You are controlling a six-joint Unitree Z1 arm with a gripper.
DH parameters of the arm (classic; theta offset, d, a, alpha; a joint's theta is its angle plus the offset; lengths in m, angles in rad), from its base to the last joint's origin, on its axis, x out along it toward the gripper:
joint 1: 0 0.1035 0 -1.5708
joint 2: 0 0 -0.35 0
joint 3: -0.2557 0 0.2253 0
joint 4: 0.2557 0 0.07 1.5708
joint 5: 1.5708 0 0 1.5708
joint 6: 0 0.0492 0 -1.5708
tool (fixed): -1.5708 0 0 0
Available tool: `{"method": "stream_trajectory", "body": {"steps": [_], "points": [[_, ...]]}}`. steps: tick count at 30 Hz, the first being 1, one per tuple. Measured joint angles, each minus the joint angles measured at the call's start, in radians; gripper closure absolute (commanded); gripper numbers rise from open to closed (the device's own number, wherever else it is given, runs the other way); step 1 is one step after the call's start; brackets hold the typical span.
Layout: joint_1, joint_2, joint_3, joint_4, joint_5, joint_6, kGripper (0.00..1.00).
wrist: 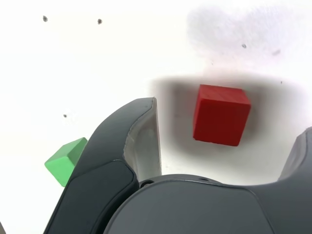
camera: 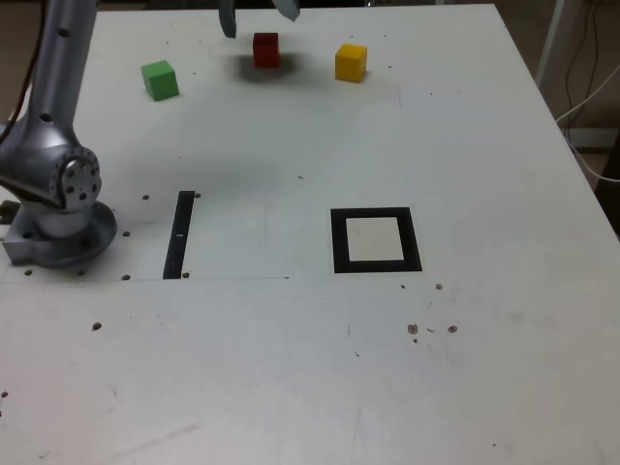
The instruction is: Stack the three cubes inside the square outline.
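Hovering spread fingers [wrist: 146, 141] over matte red cube [wrist: 221, 114]

Both views are bright and evenly lit from overhead. In the exterior view the white counter [camera: 310, 368] looks slightly grey and soft, with mild blur. A diffuse shadow surrounds the red cube [camera: 265, 49]. In the wrist view the counter is overexposed to near pure white, and the gripper [wrist: 229, 146] casts a dark, soft-edged shadow.

Camera placement: one exterior view, one wrist view.
The exterior camera looks down obliquely across the whole table [camera: 291, 368]; the wrist camera looks closely downward. Both show the red cube [camera: 266, 49] [wrist: 221, 115] and green cube [camera: 160, 79] [wrist: 65, 161].
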Motion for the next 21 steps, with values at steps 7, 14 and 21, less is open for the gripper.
{"method": "stream_trajectory", "body": {"steps": [7,14,21], "points": [[-0.007,0.018,0.015,-0.028,0.003,0.005,0.12],[-0.013,0.058,0.001,-0.030,-0.008,0.015,0.17],[-0.013,0.071,-0.008,-0.026,-0.037,0.029,0.27]]}}
